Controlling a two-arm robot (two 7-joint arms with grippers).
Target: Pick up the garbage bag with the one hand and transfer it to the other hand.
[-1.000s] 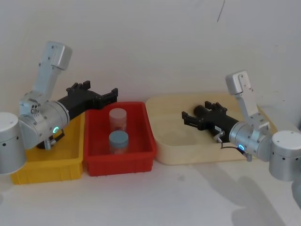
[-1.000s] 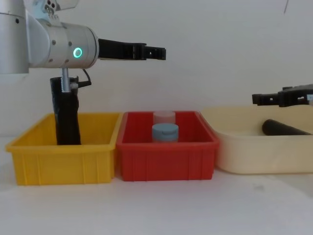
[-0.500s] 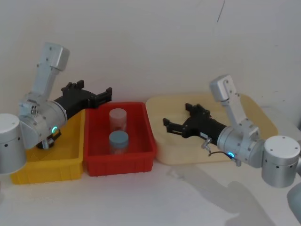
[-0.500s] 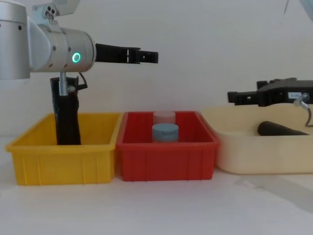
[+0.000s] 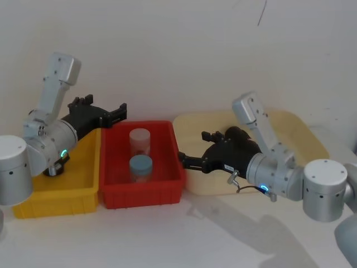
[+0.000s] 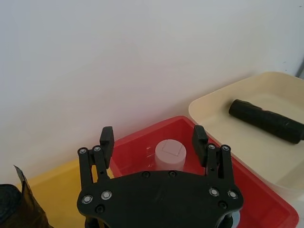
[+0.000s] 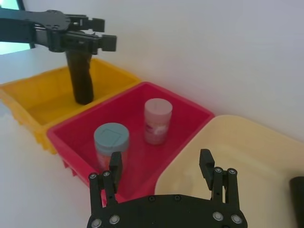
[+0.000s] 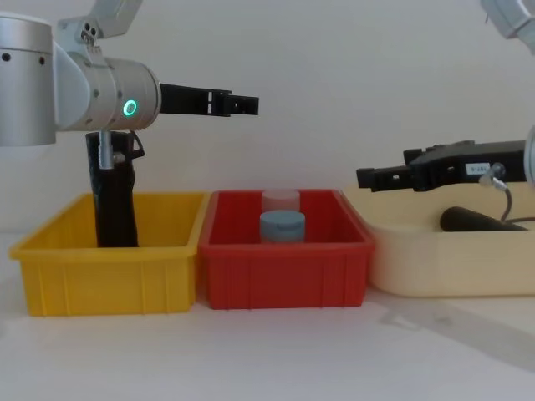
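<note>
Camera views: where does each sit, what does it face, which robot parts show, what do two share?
Head: high, looking down at the table; left hand, right hand.
Chest: low, facing across it; both hands side-on.
Left wrist: behind left hand, facing red bin, cream tray.
Right wrist: behind right hand, facing red bin, yellow bin.
Shared: chest and right wrist show the garbage bag.

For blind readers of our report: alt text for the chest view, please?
A black garbage bag roll stands upright in a yellow bin, left; the empty left gripper reaches out higher up. The empty right gripper hovers above a cream tray; a red bin with two jars sits between.
</note>
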